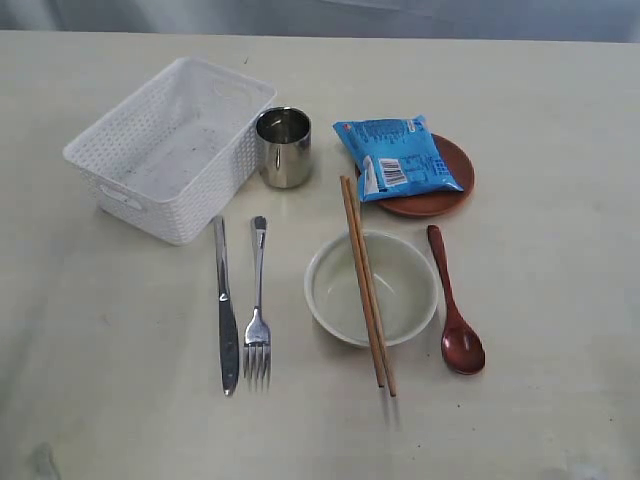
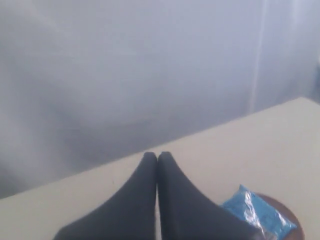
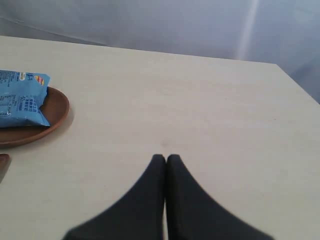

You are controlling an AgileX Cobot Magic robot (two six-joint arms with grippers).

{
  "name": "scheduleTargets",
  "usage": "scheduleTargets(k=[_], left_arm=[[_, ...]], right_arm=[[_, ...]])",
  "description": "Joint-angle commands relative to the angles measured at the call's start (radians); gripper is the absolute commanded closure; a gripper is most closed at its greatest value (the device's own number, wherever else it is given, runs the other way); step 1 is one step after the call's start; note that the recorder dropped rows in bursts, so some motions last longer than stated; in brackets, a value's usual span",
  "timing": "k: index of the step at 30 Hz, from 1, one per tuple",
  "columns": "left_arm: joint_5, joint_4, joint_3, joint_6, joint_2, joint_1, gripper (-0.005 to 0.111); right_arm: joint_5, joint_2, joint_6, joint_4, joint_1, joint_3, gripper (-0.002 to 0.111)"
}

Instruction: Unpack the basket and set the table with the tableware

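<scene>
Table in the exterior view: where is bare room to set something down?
Bare: from the spoon and plate out to the right edge of the table; left of the knife, nearer the camera than the basket. Crowded: the middle, around cup, packet, chopsticks and bowl.

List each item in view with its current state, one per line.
basket: upright, empty
steel cup: upright, beside the basket
plate: flat on the table, snack packet on it
snack packet: lying on the plate
bowl: upright, chopsticks across its rim
chopsticks: paired, resting across the bowl
spoon: flat, beside the bowl
knife: flat on the table
fork: flat, beside the knife
left gripper: shut, empty
right gripper: shut, empty
</scene>
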Motion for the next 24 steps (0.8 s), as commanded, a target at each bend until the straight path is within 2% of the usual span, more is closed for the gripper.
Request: scheduleTargets(k=[1, 5, 8, 15, 24], left_arm=[[0.010, -0.133, 0.105, -0.022, -0.201, 0.154, 0.107], [0.013, -0.183, 0.239, -0.080, -0.374, 0.300, 0.107], [0.029, -0.190, 0.322, -0.085, -0.479, 0.352, 0.107], [0.094, -0.192, 0.427, -0.087, -0.624, 0.360, 0.107], [0.112, -0.184, 0.472, -0.071, -0.637, 0.360, 0.107]], right_arm=[[-0.009, -0.006, 0.001, -0.004, -0.006, 0.003, 0.108], [-0.009, -0.006, 0.001, -0.004, -0.006, 0.003, 0.108], [-0.009, -0.006, 0.001, -0.004, -0.006, 0.003, 0.108], [-0.009, -0.006, 0.001, -0.004, -0.006, 0.003, 0.108], [-0.009, -0.006, 0.001, -0.004, -0.006, 0.003, 0.108]])
